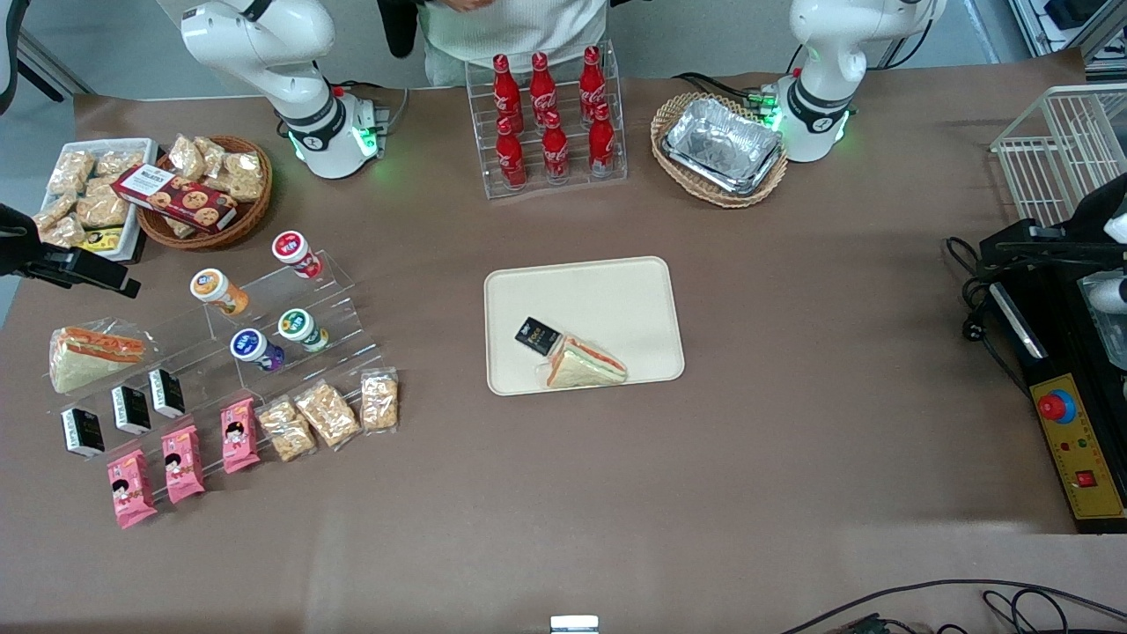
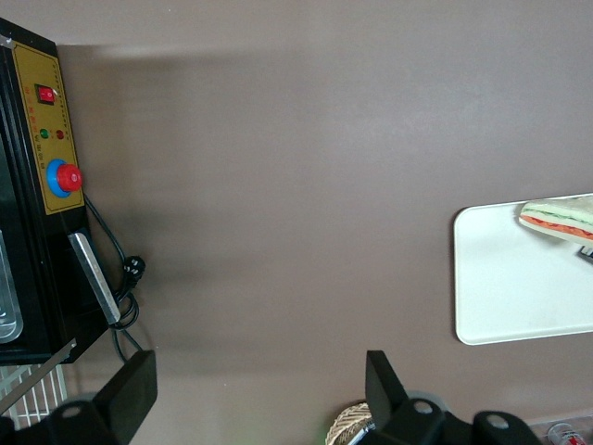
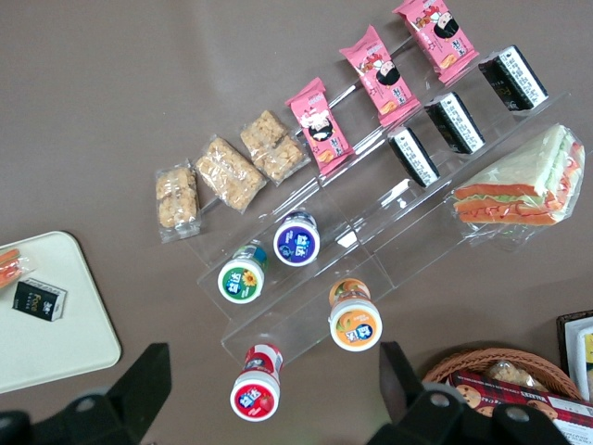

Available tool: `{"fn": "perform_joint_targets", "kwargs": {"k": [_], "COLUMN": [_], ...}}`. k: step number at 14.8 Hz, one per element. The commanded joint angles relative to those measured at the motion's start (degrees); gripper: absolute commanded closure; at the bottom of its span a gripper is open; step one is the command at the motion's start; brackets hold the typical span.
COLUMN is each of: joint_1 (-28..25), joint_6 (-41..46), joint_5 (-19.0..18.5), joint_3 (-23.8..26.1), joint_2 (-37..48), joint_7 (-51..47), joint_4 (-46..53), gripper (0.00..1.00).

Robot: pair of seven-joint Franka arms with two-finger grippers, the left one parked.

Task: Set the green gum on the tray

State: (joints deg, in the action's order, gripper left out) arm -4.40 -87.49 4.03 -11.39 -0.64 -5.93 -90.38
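Four gum canisters sit on the clear stepped stand (image 1: 264, 326): the green gum (image 1: 302, 328), a purple-lidded one (image 1: 255, 349) just beside it, an orange-lidded one (image 1: 218, 291) a step higher, and a red-lidded one (image 1: 295, 254) on the top step. The green gum rests tilted on its step, untouched. Nearer the front camera lie three black packets (image 1: 130, 409), three pink snack packs (image 1: 180, 462) and three bags of crisped bars (image 1: 330, 412). One wrapped sandwich (image 1: 92, 357) rests on the stand.

The tray (image 1: 607, 295) lies well apart from the stand, toward the middle of the table, and carries one black packet (image 1: 537, 335) and one sandwich (image 1: 584, 364), touching each other; the rest of it is bare.

The gripper (image 3: 275, 394) hangs high above the stand with its two fingers (image 3: 148, 385) spread wide, holding nothing. Nothing lies between the green gum and the tray.

Six red bottles (image 1: 550, 119) stand in a clear rack, with a foil tray (image 1: 724, 145) in a basket beside them
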Motion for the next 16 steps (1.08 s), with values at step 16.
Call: {"fn": "perform_joint_targets", "kwargs": {"k": [16], "joint_1": [-3.1], "joint_6": [-6.4], "joint_5": [0.8], "joint_3": [9.2], "joint_2": [12.2], "joint_7": [-4.6], "joint_4": [-17.9], "gripper": [0.00]}}
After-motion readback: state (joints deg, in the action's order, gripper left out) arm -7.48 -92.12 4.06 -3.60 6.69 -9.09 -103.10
